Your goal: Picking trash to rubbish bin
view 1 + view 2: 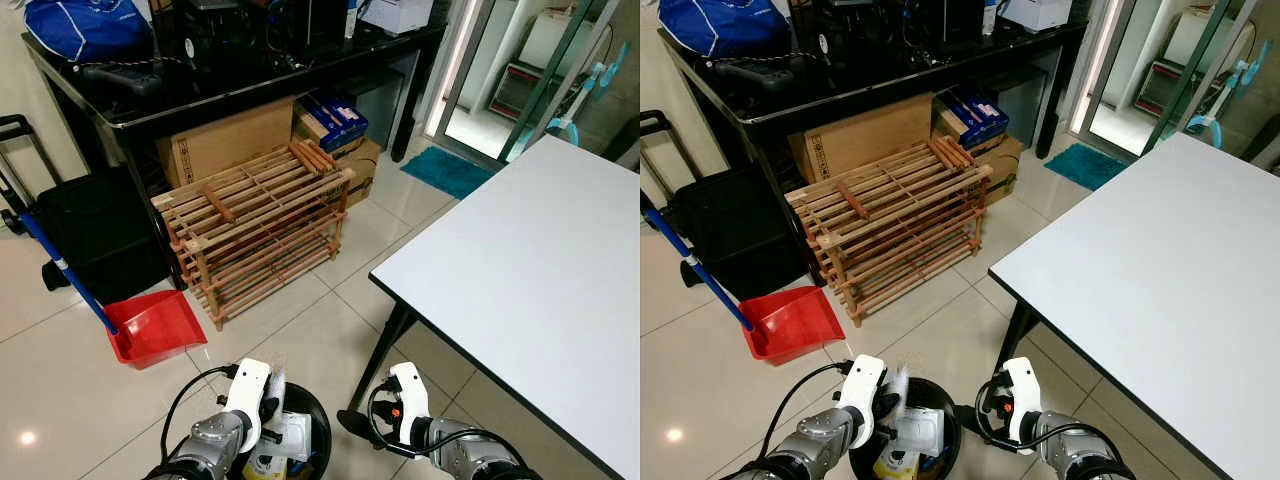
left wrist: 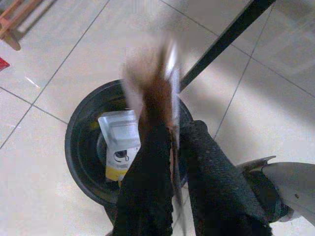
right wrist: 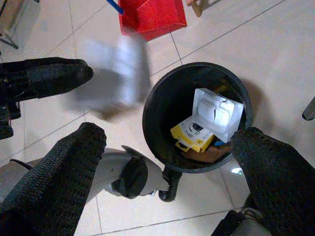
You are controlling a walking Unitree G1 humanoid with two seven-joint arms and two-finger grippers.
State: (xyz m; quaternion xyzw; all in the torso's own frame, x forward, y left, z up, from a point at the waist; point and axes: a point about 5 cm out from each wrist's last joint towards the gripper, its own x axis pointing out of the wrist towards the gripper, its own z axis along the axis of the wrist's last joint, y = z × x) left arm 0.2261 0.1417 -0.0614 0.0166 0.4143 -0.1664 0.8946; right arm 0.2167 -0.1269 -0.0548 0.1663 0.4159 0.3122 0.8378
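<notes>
A black round rubbish bin [image 1: 318,420] stands on the tiled floor just in front of me, beside the table leg. Inside lie a white packet [image 3: 216,110] and a yellow box [image 3: 189,133]. My left gripper [image 2: 174,130] is shut on a thin brown and silver wrapper [image 2: 155,83], which shows blurred. It hangs at the bin's rim [image 2: 74,147] on my left side. My right gripper [image 3: 167,137] stands open to the right of the bin with nothing between its fingers [image 3: 59,172]. From the right wrist, the wrapper [image 3: 115,66] appears beside the left gripper's finger [image 3: 47,76].
A red dustpan [image 1: 155,325] with a blue handle lies left of the bin. Behind it stands a wooden slatted rack [image 1: 255,225], with cardboard boxes [image 1: 225,140] under a black desk [image 1: 240,85]. A white table [image 1: 540,270] with a black leg [image 1: 385,345] fills the right.
</notes>
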